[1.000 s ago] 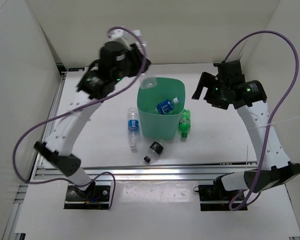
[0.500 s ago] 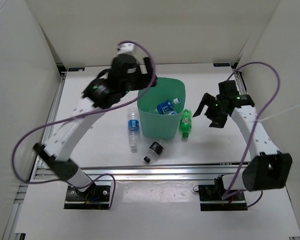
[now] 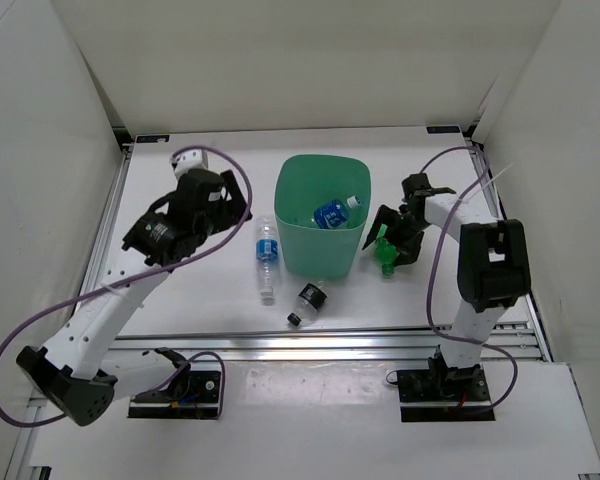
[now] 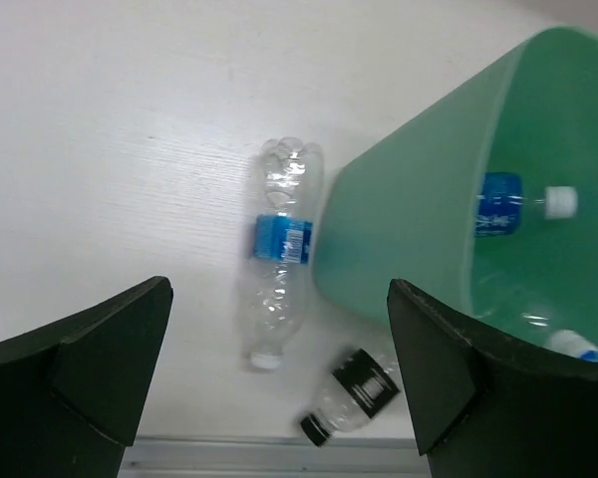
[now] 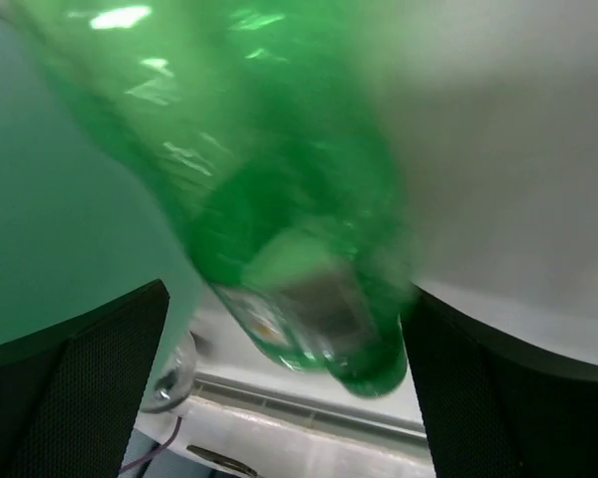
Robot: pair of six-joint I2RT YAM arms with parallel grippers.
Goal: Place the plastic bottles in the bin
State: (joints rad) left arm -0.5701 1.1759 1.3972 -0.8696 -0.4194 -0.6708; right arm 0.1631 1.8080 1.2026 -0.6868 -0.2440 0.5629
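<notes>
The mint-green bin (image 3: 298, 238) stands mid-table with a blue-labelled bottle (image 3: 332, 212) in it. The left wrist view shows that bottle (image 4: 508, 204) and a second bottle's white cap (image 4: 578, 346) inside the bin (image 4: 419, 239). A clear blue-labelled bottle (image 3: 266, 257) (image 4: 279, 259) lies left of the bin. A short black-labelled bottle (image 3: 308, 300) (image 4: 357, 393) lies in front. My left gripper (image 3: 236, 203) (image 4: 279, 289) hangs open and empty above them. My right gripper (image 3: 392, 238) (image 5: 287, 299) is open low beside the bin, its fingers either side of the green bottle (image 3: 386, 263) (image 5: 279, 199).
White walls close in the table on the left, back and right. A metal rail (image 3: 310, 345) runs along the near edge. Purple cables (image 3: 100, 290) loop off both arms.
My left gripper opened over the bin, dropped its clear bottle in, and drew back left and down. My right arm swung down to the green bottle beside the bin.
</notes>
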